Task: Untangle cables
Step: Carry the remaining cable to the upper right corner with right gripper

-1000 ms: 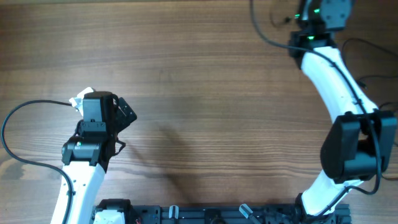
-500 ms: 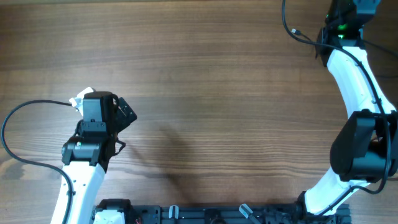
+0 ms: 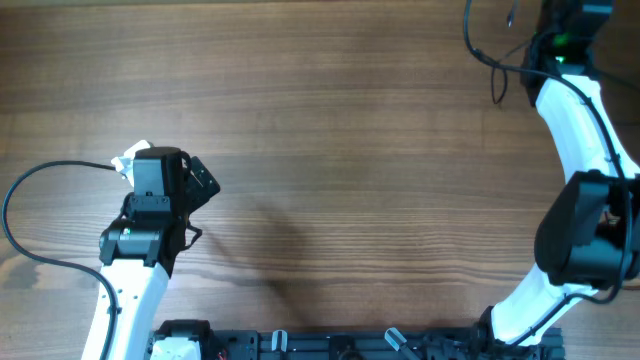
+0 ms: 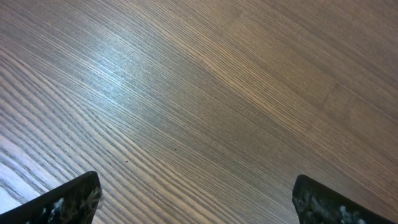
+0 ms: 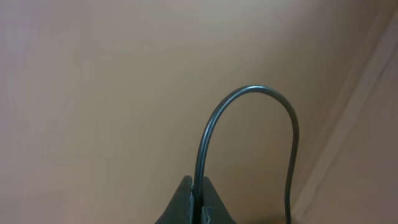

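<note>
Above grainy wooden table [image 4: 205,81], left hand [image 4: 196,193] gapes — right hand [image 5: 198,193] pinches a thin black cable [image 5: 249,89], arched

The right arm [image 3: 572,110] has swung rightward and stretched toward the desk's [image 3: 320,120] far right corner. This has carried its claw [image 5: 198,188] rightward along the top edge of the overhead view. The cable [image 3: 470,42] pinched in that claw has trailed along, and its loop now lies further right.

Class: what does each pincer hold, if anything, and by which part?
The right pincer pinches a thin black cable by its wire, which arches away from the hold. The left pincer stands open, holding nothing.
</note>
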### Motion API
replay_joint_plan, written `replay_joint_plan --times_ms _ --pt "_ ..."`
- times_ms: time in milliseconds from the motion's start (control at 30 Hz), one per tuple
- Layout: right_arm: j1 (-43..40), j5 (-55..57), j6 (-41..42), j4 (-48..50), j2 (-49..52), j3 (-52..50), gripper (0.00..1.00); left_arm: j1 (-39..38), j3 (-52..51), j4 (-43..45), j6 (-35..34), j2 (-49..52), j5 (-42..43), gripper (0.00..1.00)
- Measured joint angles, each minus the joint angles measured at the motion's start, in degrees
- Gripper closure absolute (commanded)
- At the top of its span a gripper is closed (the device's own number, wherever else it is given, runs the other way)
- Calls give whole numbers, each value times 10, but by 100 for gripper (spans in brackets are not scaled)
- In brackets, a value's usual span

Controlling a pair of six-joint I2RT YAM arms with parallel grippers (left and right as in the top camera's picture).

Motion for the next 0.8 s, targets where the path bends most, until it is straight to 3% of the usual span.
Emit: replay_joint_plan --times_ms 333,400,433,800 --pt "0 -4 11 -46 73 0 95 0 0 0 0 0 0 0" --pt "0 -6 17 -63 83 0 57 0 0 0 0 0 0 0" --pt "0 -9 19 -68 89 0 0 0 0 0 0 0 0 0" --pt "0 -103 47 -165 104 0 0 0 0 0 0 0 0 0"
